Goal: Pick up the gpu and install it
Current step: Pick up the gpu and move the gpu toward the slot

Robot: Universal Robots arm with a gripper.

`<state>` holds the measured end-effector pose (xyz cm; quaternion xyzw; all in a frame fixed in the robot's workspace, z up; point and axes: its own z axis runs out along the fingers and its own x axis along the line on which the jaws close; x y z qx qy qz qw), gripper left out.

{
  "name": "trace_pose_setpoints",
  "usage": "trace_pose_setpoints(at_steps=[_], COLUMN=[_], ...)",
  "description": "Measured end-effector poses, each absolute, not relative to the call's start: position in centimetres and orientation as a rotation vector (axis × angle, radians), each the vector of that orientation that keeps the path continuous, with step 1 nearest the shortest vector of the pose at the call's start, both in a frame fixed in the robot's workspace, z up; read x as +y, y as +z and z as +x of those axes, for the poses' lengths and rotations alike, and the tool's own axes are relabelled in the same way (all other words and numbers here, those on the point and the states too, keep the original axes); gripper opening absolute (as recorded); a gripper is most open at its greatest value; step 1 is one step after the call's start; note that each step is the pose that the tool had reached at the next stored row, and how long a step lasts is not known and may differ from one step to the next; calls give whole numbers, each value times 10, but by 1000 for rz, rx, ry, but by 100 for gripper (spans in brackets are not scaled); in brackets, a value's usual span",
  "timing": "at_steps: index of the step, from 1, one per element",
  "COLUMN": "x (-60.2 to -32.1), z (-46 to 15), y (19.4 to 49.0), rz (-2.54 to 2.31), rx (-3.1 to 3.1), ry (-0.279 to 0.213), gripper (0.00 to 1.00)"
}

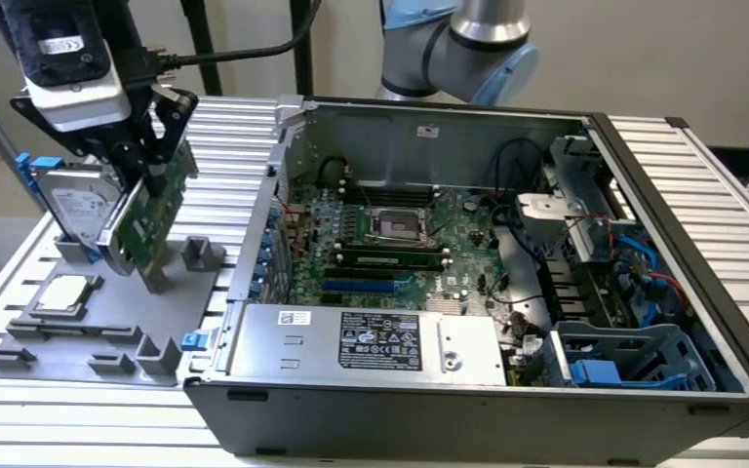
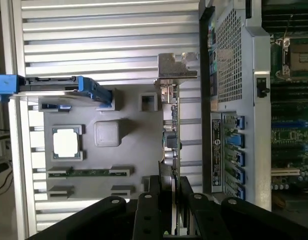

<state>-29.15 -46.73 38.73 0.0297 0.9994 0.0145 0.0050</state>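
The gpu [image 1: 151,216] stands on edge, tilted, over the grey tray [image 1: 36,356], along the tray's side nearest the open case [image 1: 479,409]. The gripper [image 1: 156,146] has its fingers closed tight on the card's upper edge, and I cannot tell whether the lower edge touches the tray. On the tray the chip [image 1: 65,292] lies flat toward the front, and behind it the hard drive [image 1: 78,210] stands upright, just beside the gpu.
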Motion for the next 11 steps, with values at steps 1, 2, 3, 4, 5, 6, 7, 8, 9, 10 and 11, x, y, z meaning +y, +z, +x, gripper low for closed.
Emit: trace_pose_setpoints(at_steps=[1,2,3,4,5,6,7,8,9,10,11], x=[-467,-467,-467,-467,-467,-467,-467,-467,-467,-467,-467], z=[-288,-284,-280,-275,-270,-266,-261,-257,-252,-248,-243], y=[392,396,401,405,410,415,418,421,423,424,424], rz=[93,92,91,91,90,90,90,90,90,90,91], rx=[3131,3132,3133,3135,3137,3139,3140,3142,3144,3145,3145], ry=[45,45,46,46,46,46,46,46,46,45,45], gripper=[27,27,27,27,27,27,27,27,27,27,27])
